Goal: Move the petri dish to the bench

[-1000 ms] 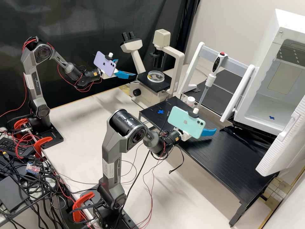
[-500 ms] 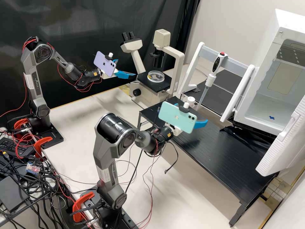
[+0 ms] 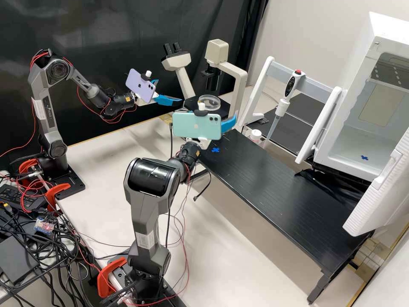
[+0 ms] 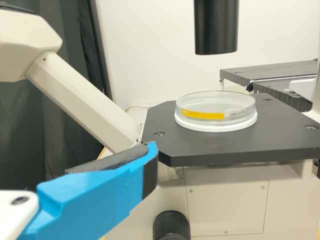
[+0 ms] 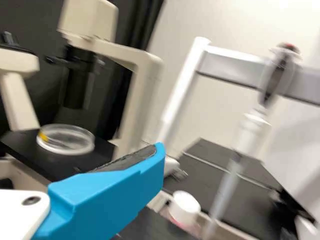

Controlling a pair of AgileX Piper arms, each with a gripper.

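Observation:
On the microscope's black stage (image 3: 194, 104) rests the petri dish (image 3: 209, 102), round and clear with a white base; its yellow strip shows in the left wrist view on the dish (image 4: 216, 111). My left gripper (image 3: 170, 91) stands open just left of the stage, apart from the dish; one finger of the left gripper (image 4: 144, 162) shows in its wrist view. My right gripper (image 3: 230, 123) is open in front of the stage, above the near end of the black bench (image 3: 272, 192). In the right wrist view, the dish (image 5: 66, 140) lies beyond the right gripper (image 5: 151, 162).
A blue cross (image 3: 215, 150) marks the bench's left end. Behind it stand a white-capped bottle (image 3: 255, 135) and a pipette (image 3: 281, 108) on a white rack (image 3: 314, 87). The microscope's pillar (image 3: 239, 96) rises right of the dish. An open white incubator (image 3: 358, 140) stands at the right.
My right gripper has swung left and up from above the bench toward the microscope, its phone now partly in front of the stage. The left arm and the dish have stayed where they were.

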